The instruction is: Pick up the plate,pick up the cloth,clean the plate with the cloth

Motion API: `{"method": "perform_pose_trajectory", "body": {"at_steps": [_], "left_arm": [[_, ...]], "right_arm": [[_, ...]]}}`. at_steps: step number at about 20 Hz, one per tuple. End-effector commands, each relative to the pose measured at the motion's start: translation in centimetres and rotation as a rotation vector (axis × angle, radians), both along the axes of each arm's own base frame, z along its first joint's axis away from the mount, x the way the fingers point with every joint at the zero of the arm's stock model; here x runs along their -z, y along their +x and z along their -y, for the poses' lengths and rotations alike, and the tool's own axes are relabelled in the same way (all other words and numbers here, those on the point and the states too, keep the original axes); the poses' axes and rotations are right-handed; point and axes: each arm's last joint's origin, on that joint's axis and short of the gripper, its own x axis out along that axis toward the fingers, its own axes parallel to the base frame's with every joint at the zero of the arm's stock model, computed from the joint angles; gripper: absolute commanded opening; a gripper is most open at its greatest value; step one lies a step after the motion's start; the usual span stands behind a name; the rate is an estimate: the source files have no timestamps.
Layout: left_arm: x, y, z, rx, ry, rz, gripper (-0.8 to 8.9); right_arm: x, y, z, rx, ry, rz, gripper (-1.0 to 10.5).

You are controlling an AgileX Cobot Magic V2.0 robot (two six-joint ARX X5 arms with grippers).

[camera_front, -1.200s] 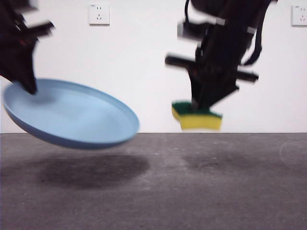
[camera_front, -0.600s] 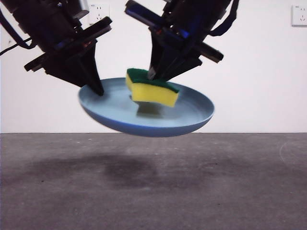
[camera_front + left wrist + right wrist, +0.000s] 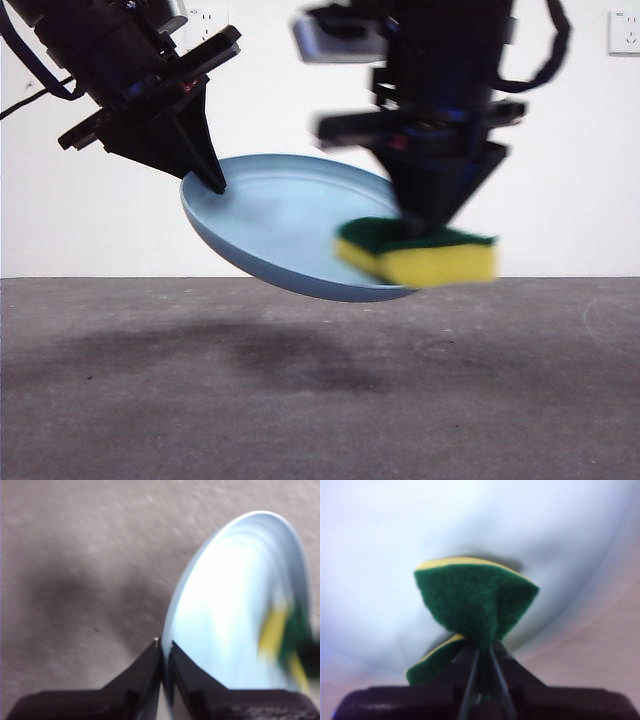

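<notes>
Gripping the rim of the plate (image 3: 290, 235), the left gripper (image 3: 212, 182) holds it tilted in the air above the table (image 3: 320, 400), jaws clamped on either face of the edge. The right gripper (image 3: 425, 225) pinches the cloth (image 3: 420, 255) by its green layer, directly below its jaws. That cloth sits at the plate's lower edge, far from the left gripper.

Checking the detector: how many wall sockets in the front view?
2. One wall socket sits top left behind the left gripper; another at the top right edge. More may be hidden behind the arms.
</notes>
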Motion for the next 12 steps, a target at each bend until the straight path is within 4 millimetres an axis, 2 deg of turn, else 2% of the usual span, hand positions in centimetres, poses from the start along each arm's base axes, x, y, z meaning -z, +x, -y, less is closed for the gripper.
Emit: {"method": "perform_pose_trajectory", "body": {"at_steps": [1, 6, 12], "left_arm": [[0.2, -0.4, 0.5, 0.048, -0.048, -0.037, -0.08], [0.2, -1.0, 1.6, 0.088, -0.05, -0.042, -0.08], [-0.2, -1.5, 2.9, 0.114, -0.087, -0.012, -0.08]], "right_arm": [[-0.3, 1.4, 1.0, 0.028, -0.016, 0.066, -0.2], [-1.3, 3.5, 1.5, 0.067, 0.136, 0.162, -0.2], [-1.8, 4.1, 0.6, -0.072, 0.416, 0.074, -0.2]]}}
